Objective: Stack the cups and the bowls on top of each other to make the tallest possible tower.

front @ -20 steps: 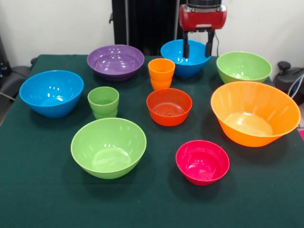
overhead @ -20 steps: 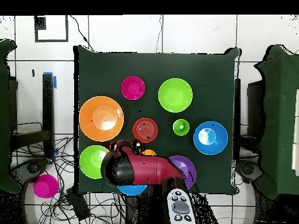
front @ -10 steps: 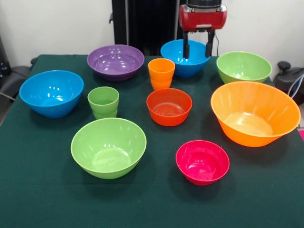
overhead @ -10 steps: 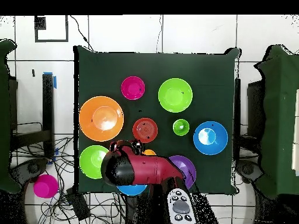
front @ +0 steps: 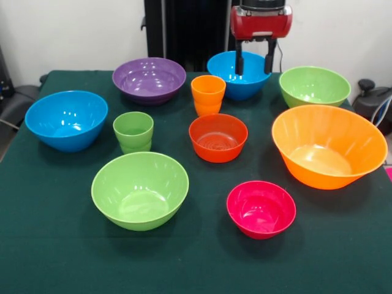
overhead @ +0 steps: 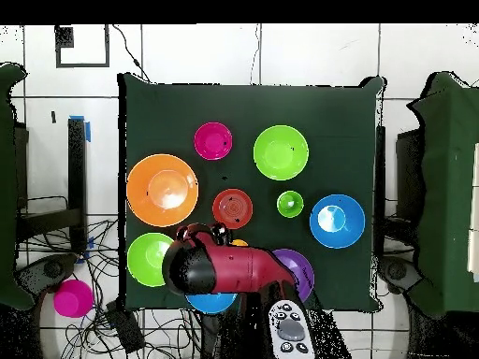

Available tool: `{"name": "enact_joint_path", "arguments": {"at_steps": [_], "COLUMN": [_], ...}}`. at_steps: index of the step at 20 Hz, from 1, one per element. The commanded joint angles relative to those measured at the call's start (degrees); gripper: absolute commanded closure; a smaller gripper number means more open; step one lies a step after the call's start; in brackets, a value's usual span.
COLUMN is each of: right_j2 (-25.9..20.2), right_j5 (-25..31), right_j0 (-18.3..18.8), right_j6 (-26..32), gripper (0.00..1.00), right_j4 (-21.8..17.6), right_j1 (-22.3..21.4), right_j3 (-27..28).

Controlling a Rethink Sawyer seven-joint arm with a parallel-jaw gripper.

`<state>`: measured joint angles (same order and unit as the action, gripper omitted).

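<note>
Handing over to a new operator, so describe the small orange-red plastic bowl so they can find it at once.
Start at the large orange plastic bowl on the green-covered table. Beside it, toward the table's middle, sits the small orange-red plastic bowl, just in front of the orange plastic cup. It is wider and lower than that cup, redder than the large orange bowl, with ringed ridges inside its bottom.

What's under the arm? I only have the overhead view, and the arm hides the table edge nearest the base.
Observer: The gripper hangs over bare table in front of a blue bowl, jaws open and empty.
Operator: I see an orange sliver beside the arm. What is that?
Observer: That's the orange cup. It stands upright on the table by itself, between the purple bowl and that blue bowl, with nothing stacked in it.
</note>
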<state>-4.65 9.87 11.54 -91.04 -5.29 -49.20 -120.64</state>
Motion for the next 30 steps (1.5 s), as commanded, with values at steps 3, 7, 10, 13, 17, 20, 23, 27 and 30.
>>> {"name": "enact_joint_path", "arguments": {"at_steps": [3,7,10,13,17,20,23,27,30], "right_j2": [-5.44,-5.65,-5.7,-6.09,-5.8,-6.7,-6.9,-5.95,-5.5], "right_j5": [12.84,14.54,15.61,18.86,24.51,24.17,22.64,20.83,21.41], "right_j0": [1.48,1.49,1.62,1.55,0.91,1.49,1.76,1.49,1.17], "right_j6": [3.07,3.04,2.87,2.93,4.59,4.75,3.26,1.21,1.15], "gripper": [0.0,0.0,0.0,0.0,0.0,0.0,0.0,0.0,0.0], "right_j4": [-4.22,-4.93,-5.23,-4.27,-4.79,-4.68,-4.18,-4.15,-4.43], "right_j1": [2.46,1.78,1.17,-0.37,-1.11,-0.72,-0.77,-1.41,-1.86], "right_j3": [8.6,10.09,10.8,12.58,16.35,17.48,18.41,18.21,18.64]}}
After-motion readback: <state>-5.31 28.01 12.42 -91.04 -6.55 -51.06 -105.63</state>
